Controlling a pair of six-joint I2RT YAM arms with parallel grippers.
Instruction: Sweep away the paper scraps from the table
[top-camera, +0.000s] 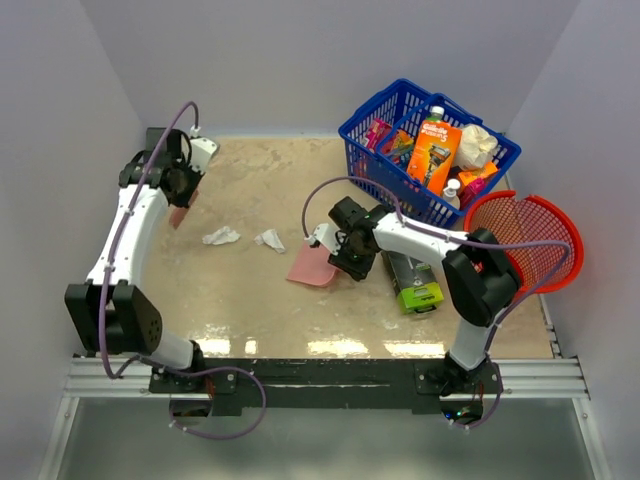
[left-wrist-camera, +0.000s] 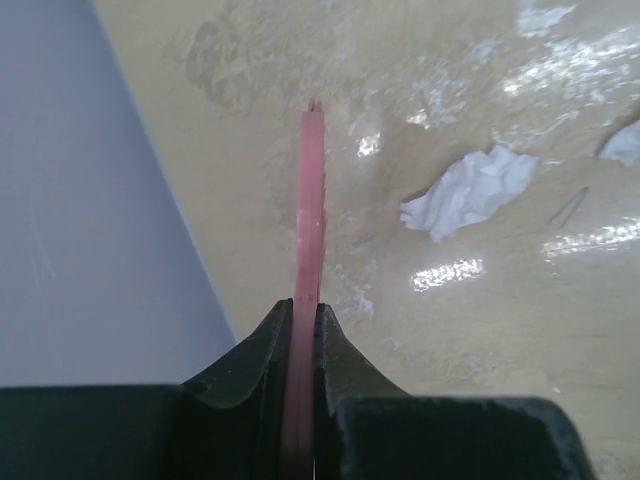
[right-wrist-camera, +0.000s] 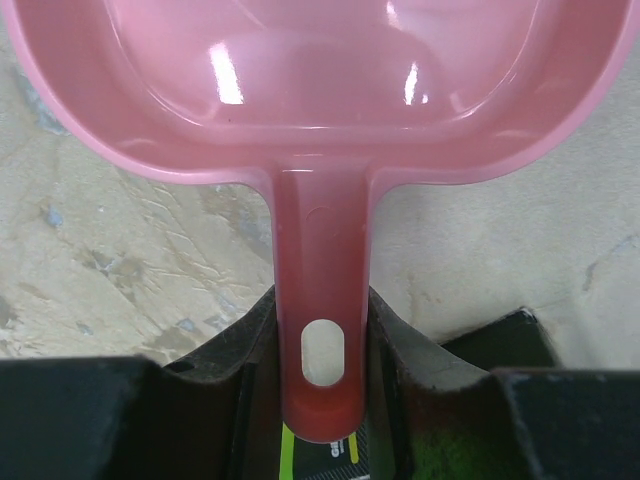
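Grasping dustpan: right end effector | left end effector — clenched on pink blade | overhead: paper scraps

Plain pale lavender-grey walls close in the desk on three sides: back, left and right. Its top is a mottled, sandy stone-look, with bright glare patches along the near edge. Below the silver front rail lies a dull grey floor.
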